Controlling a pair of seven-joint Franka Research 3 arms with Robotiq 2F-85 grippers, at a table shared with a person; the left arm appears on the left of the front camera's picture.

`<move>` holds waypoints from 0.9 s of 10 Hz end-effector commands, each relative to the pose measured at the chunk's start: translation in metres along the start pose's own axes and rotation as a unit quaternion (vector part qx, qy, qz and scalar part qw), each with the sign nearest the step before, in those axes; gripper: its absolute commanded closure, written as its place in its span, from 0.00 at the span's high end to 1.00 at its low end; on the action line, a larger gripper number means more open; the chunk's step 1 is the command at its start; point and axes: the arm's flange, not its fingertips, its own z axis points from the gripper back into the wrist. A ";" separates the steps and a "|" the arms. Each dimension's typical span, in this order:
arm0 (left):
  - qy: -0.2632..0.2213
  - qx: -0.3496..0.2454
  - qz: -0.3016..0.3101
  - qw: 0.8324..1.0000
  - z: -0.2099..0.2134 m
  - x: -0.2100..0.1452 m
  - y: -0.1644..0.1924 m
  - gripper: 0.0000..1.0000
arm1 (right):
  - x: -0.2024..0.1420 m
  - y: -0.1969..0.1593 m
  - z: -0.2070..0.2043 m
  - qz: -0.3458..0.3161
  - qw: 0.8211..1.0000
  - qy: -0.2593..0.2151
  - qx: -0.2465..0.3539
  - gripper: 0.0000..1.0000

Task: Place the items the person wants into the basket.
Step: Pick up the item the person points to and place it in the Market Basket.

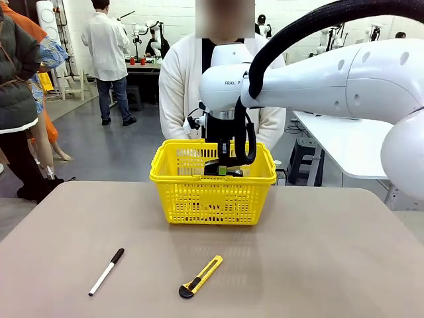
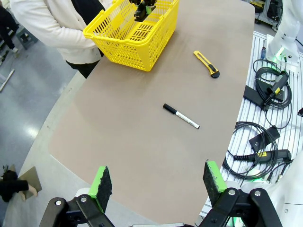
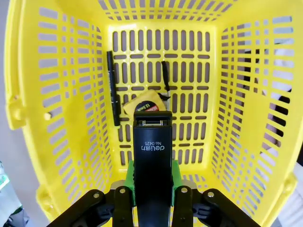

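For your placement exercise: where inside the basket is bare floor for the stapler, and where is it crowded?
Bare slotted floor lies toward the basket wall opposite the pen. The pen and tape measure crowd the other side. The right end effector holds the stapler above the floor.

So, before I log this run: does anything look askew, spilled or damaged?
Nothing stands out. The basket sits upright, with the pen and tape measure lying on its floor. The right gripper holds the stapler over them. The marker and utility knife lie on the table.
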 end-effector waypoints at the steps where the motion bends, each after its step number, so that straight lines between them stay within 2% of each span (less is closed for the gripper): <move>1: 0.006 0.004 0.007 1.000 -0.001 0.001 0.000 1.00 | 0.001 -0.027 -0.005 0.010 0.999 0.001 0.031 0.33; 9: 0.006 0.004 0.007 1.000 -0.001 0.001 0.000 1.00 | 0.004 -0.043 -0.053 0.018 0.996 0.003 0.082 0.33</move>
